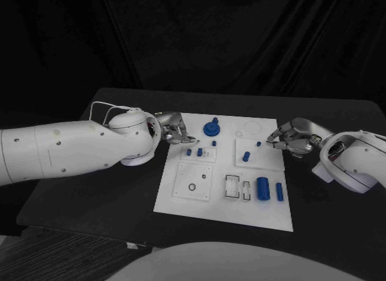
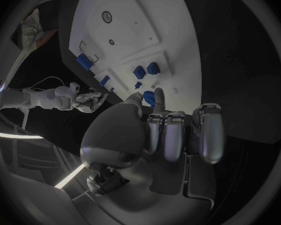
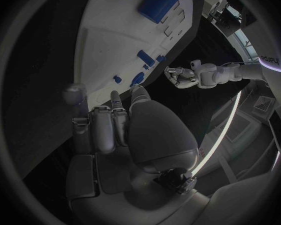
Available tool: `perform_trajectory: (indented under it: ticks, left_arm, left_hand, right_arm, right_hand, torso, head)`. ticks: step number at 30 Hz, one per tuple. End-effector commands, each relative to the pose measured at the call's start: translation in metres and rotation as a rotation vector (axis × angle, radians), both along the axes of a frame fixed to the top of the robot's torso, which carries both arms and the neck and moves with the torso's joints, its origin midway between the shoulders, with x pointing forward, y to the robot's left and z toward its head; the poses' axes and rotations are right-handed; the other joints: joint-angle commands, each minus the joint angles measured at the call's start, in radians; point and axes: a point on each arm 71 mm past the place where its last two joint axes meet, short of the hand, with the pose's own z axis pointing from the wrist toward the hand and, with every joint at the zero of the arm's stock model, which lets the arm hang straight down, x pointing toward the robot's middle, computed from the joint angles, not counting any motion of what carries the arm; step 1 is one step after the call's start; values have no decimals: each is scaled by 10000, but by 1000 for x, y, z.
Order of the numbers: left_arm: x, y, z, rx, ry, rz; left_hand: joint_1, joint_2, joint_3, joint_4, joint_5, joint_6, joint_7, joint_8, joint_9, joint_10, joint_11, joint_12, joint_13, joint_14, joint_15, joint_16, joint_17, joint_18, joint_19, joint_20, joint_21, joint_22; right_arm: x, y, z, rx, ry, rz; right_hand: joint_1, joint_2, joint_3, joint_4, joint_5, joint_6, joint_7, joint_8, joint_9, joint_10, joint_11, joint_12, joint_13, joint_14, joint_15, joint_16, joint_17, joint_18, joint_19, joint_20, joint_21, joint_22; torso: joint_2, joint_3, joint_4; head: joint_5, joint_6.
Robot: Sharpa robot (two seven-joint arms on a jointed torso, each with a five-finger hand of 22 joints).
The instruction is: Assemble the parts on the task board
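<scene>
Parts [image 1: 263, 188] mostly lie loose on the white task board [image 1: 193, 199] mid-tabletop, so assembly looks barely begun. Left robot hand [image 1: 175, 131] and right robot hand [image 1: 288, 139] hover at its edges, fingers curled, holding nothing.

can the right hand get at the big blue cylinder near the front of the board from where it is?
Probably yes. The right hand sits at the board's right edge holding nothing, and the big blue cylinder lies on that same side, nearer the robot. Only a thinner blue pin lies beside it; nothing stands between.
</scene>
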Motion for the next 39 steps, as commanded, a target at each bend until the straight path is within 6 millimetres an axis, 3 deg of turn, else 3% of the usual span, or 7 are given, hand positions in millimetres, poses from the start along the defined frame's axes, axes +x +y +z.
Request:
perform_trajectory:
  ticks: [1, 15, 22, 39]
  left_arm:
    - [-2, -2, -5, 406, 307, -122]
    - [-5, -6, -17, 678, 800, -259]
    - [-5, -10, -19, 686, 848, -345]
    - [-6, -13, -26, 1091, 1296, -477]
  left_hand:
    - [-239, 21, -141, 19, -136, 133, -29, 266, -47, 1064, -11, -7, 2551, 1091, -49, 102, 2641, -307, 378, -8, -76, 2286]
    - [-326, 46, -194, 18, 27, 244, -108, 517, 99, 1064, -78, -7, 2551, 1091, -106, 102, 2641, -303, 373, -61, -96, 2281]
    - [-370, 57, -211, 22, 38, 251, -114, 548, 118, 1064, -84, -7, 2551, 1091, -112, 102, 2641, -300, 367, -68, -111, 2277]
    - [-376, 92, -206, 11, 209, 279, -152, 656, 181, 1064, -117, -7, 2551, 1091, -139, 102, 2641, -296, 359, -95, -135, 2271]
  right_arm:
    - [0, -1, -1, -88, 46, -106]
    - [0, -1, -1, -100, 53, -120]
    - [0, -1, -2, -107, 68, -112]
    - [0, 0, -2, -127, 107, -97]
  right_hand:
    - [424, 189, 170, 57, 142, -17, -15, 9, -111, 66, -98, -258, 528, 12, -39, -150, 938, 357, -69, 10, -141, 957]
    - [415, 171, 178, 59, 141, -5, -14, 13, -111, 56, -97, -263, 519, 8, -37, -154, 932, 359, -75, 11, -158, 954]
    - [415, 171, 178, 59, 141, -5, -14, 13, -111, 56, -97, -263, 519, 8, -37, -154, 932, 359, -75, 11, -158, 954]
    - [415, 171, 178, 59, 141, -5, -14, 13, -111, 56, -97, -263, 519, 8, -37, -154, 932, 359, -75, 11, -158, 954]
  torso:
    - [12, -2, -9]
    - [3, 24, -16]
    - [17, 2, -14]
    - [19, 1, -14]
  head:
    - [26, 0]
    - [23, 0]
    - [11, 0]
    - [-2, 0]
